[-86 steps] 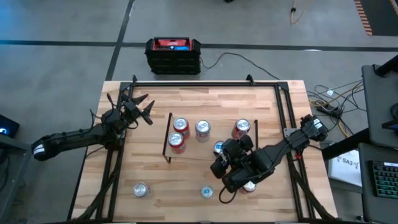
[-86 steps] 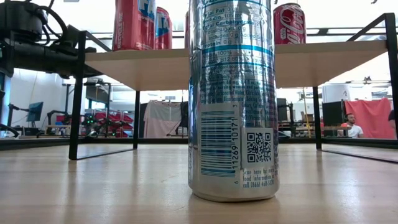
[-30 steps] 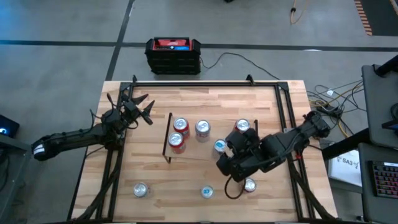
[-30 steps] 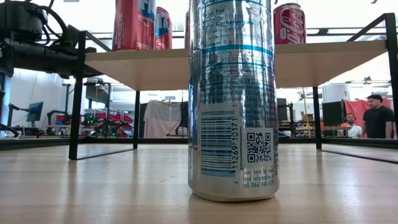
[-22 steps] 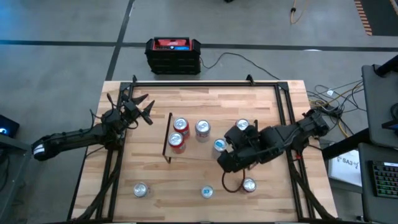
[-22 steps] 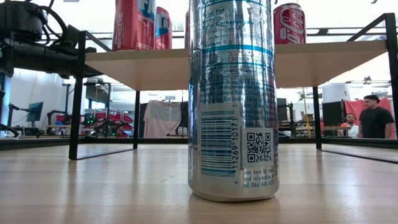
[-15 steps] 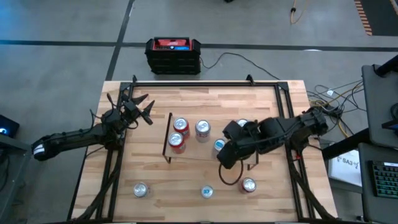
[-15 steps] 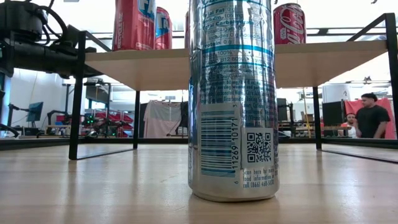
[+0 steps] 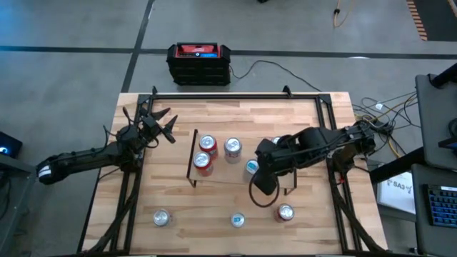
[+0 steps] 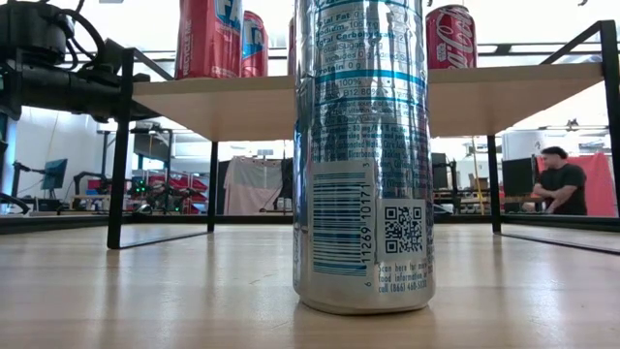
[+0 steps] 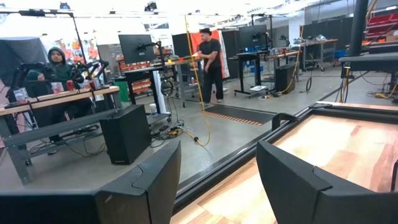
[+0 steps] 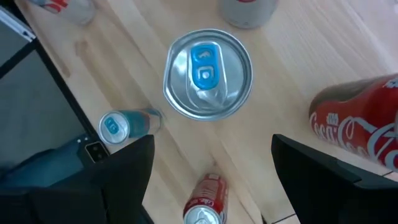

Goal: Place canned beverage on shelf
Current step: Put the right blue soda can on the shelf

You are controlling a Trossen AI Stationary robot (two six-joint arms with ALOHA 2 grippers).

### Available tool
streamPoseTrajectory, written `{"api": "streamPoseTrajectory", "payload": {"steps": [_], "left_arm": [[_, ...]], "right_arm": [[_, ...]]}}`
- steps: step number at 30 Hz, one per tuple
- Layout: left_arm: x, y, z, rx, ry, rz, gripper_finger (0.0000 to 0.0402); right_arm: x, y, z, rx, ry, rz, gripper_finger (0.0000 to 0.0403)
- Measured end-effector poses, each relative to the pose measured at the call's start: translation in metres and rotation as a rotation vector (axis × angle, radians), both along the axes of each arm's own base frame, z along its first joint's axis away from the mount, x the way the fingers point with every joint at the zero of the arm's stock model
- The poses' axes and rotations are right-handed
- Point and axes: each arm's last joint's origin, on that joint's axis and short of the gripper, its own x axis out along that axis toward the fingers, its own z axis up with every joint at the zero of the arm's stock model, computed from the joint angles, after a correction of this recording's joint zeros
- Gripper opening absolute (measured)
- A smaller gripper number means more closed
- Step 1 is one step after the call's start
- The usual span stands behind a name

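Low view, frame centre: tall silver can (image 10: 363,155) upright on bench (image 9: 178,200), nearest the lens. Behind it the shelf (image 10: 523,92) w/ red cans (image 10: 208,39) on top. High view: right pincer (image 9: 263,180) mid-frame over shelf's front edge, fingers apart, grasping nothing; blue-tab can (image 12: 208,73) stands on shelf below it. Left pincer (image 9: 158,123) upper left, off the shelf, fingers spread, empty.

My two arms: dark, jointed, black cable looped off the right arm (image 9: 325,143); left arm (image 9: 86,158) has a white band.
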Motion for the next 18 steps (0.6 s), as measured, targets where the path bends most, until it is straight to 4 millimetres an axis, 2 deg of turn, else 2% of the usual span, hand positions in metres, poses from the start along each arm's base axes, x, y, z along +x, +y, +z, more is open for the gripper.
{"api": "streamPoseTrajectory", "payload": {"steps": [18], "left_arm": [[0.000, 0.000, 0.000, 0.000, 0.000, 0.000, 0.0195]], "right_arm": [[0.013, -0.025, 0.003, 0.039, -0.051, 0.003, 0.0311]]}}
